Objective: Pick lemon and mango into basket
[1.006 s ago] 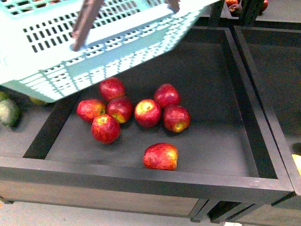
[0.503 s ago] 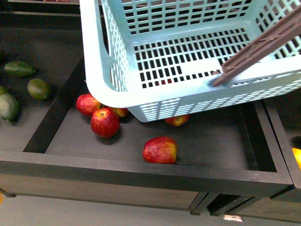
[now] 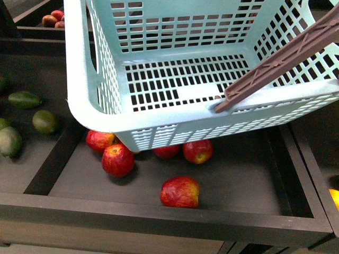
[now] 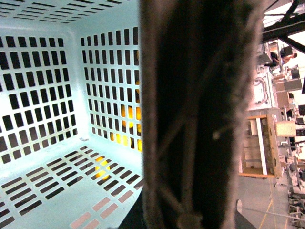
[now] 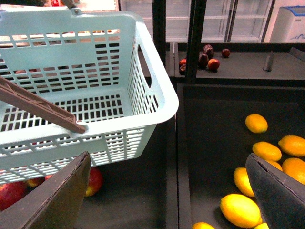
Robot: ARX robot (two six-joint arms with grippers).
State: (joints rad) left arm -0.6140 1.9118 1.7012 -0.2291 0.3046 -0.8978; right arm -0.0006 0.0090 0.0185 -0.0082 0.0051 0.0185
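The light turquoise basket (image 3: 175, 84) hangs empty above a bin of apples, its brown handle (image 3: 275, 63) slanting up to the right. My left gripper (image 4: 190, 222) is shut on that handle, which fills most of the left wrist view. The basket (image 5: 71, 109) also shows in the right wrist view. My right gripper (image 5: 169, 200) is open and empty over the divider beside the basket. Several yellow and yellow-orange oval fruits (image 5: 240, 209) lie in the bin beyond that divider. I cannot tell which is the lemon and which the mango. Yellow patches (image 4: 126, 114) show through the basket's slots.
Several red apples (image 3: 180, 191) lie in the dark wooden bin (image 3: 159, 214) under the basket. Green fruits (image 3: 45, 120) sit in the bin to the left. A raised divider (image 5: 171, 157) separates the apple bin from the yellow fruit bin. A black post (image 5: 193, 38) stands behind.
The basket has swung from the upper left to the middle and right of the front view and come lower, so it now covers some of the apples.
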